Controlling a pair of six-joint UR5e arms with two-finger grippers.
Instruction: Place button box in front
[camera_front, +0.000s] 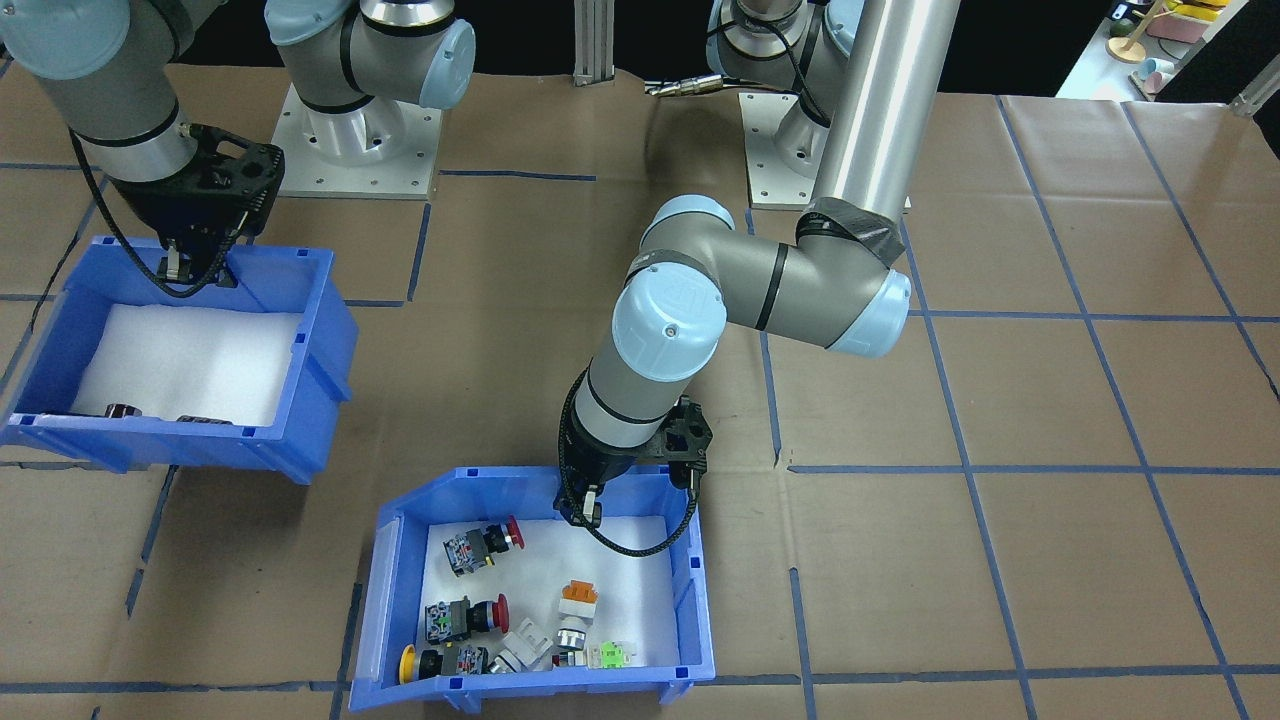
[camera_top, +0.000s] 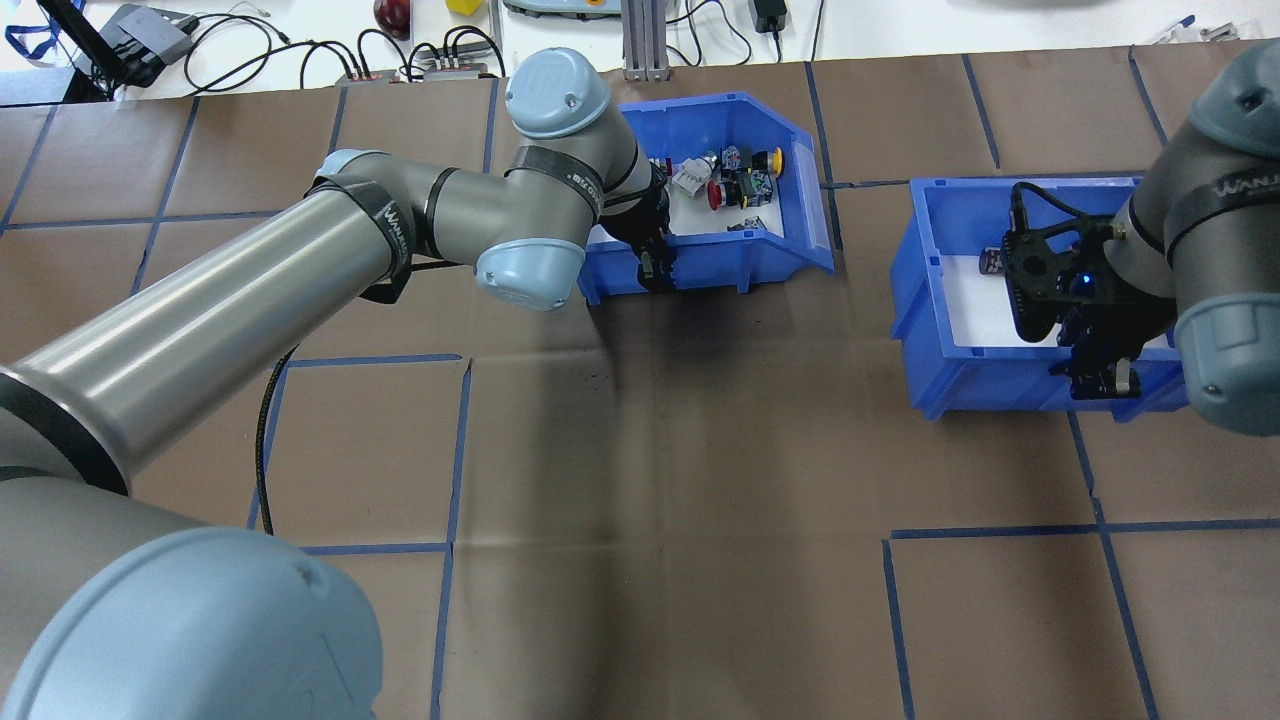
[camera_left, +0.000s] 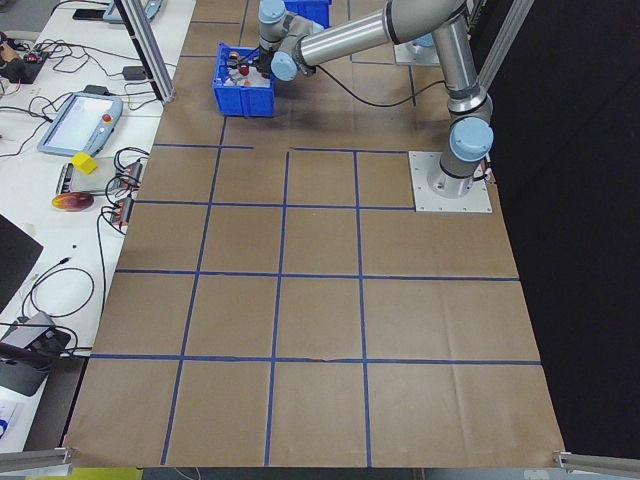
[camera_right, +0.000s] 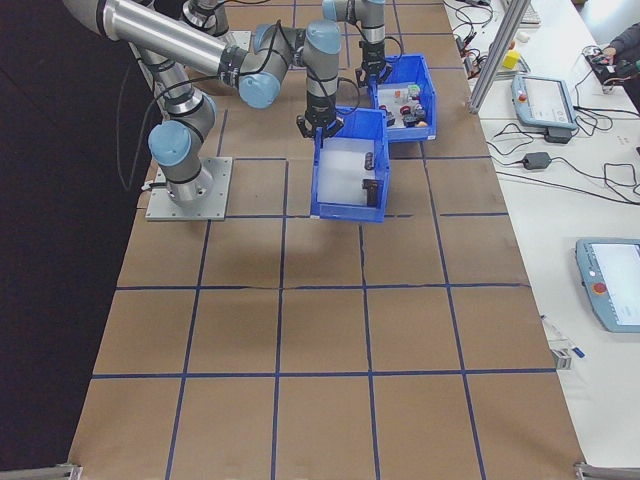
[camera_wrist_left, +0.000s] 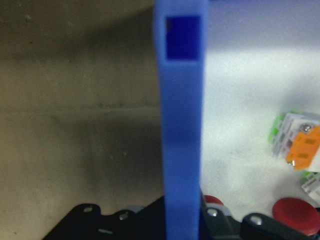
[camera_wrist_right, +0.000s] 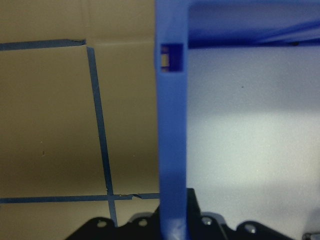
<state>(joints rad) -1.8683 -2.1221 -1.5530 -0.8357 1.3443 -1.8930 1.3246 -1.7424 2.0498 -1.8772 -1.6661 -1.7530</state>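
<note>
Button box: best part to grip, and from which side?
Grip the button box by its tall back wall, the one toward the robot's base, coming straight down with one finger inside and one outside. That rim is thin, straight and free of switches; the left gripper already straddles it, as its wrist view shows.

- The blue plastic button box (camera_top: 790, 240) sits far on the table (camera_top: 650, 500), left of centre.
- The other blue plastic bin (camera_top: 925, 340) sits right, nearer.
</note>
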